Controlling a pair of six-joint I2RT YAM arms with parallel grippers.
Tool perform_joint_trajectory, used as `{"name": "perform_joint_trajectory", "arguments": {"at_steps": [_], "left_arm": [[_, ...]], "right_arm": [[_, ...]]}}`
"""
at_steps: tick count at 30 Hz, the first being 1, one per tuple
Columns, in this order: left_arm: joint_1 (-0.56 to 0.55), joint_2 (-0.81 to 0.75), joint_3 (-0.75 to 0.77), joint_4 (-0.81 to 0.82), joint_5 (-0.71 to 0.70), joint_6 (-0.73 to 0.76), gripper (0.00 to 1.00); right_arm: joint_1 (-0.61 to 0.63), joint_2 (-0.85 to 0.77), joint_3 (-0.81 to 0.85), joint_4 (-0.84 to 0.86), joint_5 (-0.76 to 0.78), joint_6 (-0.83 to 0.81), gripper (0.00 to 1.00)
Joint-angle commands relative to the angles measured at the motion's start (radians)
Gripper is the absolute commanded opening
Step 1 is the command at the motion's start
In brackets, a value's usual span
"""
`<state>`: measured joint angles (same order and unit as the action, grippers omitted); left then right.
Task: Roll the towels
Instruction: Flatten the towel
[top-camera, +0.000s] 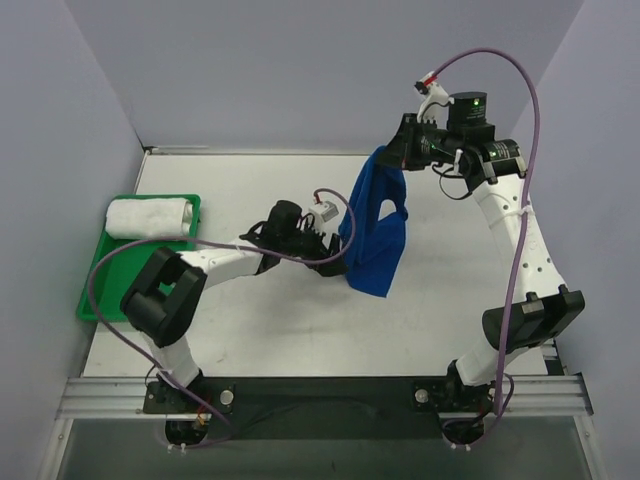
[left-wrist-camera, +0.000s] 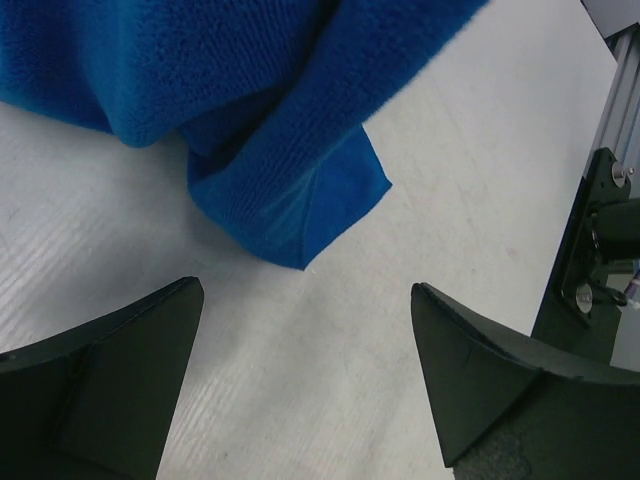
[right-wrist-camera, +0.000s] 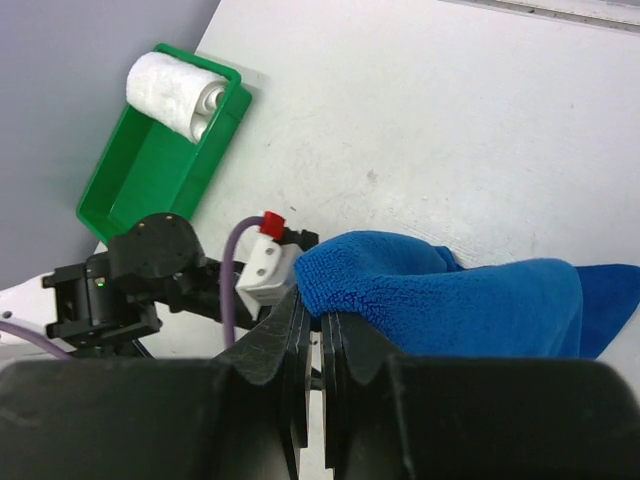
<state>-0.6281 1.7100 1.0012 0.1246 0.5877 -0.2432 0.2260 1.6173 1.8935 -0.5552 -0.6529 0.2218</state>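
Note:
A blue towel hangs from my right gripper, which is shut on its top edge high above the table; the pinch shows in the right wrist view, with blue cloth draped to the right. The towel's lowest corner touches the white table. My left gripper is open and empty, low over the table just left of that corner, its fingers spread wide. A rolled white towel lies in the green tray at the left; both show in the right wrist view.
White table with grey walls at the back and sides. The green tray's rim sits near the table's left edge. A black rail runs along the near edge by the arm bases.

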Motion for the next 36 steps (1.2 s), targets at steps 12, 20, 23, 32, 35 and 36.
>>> {"name": "perform_joint_trajectory", "arguments": {"at_steps": [12,20,23,32,35,36], "left_arm": [[-0.016,0.157,0.132,0.155,-0.042,-0.074,0.07],[-0.015,0.123,0.085,0.135,-0.04,-0.103,0.76],[-0.045,0.115,0.05,0.135,-0.081,-0.102,0.96],[-0.079,0.244,0.089,0.138,-0.166,-0.179,0.88],[-0.082,0.298,0.134,0.138,-0.187,-0.192,0.85],[-0.084,0.313,0.149,0.139,-0.192,-0.208,0.83]], "right_arm": [[-0.12,-0.051,0.067,0.044,-0.008,0.048,0.0],[-0.169,-0.082,0.039,0.058,-0.021,0.065,0.0],[-0.172,-0.076,0.027,0.069,-0.019,0.073,0.0],[-0.194,-0.054,0.045,0.098,-0.008,0.102,0.0],[-0.197,-0.046,0.058,0.103,-0.013,0.111,0.0],[-0.198,-0.045,0.061,0.104,-0.014,0.116,0.0]]}}
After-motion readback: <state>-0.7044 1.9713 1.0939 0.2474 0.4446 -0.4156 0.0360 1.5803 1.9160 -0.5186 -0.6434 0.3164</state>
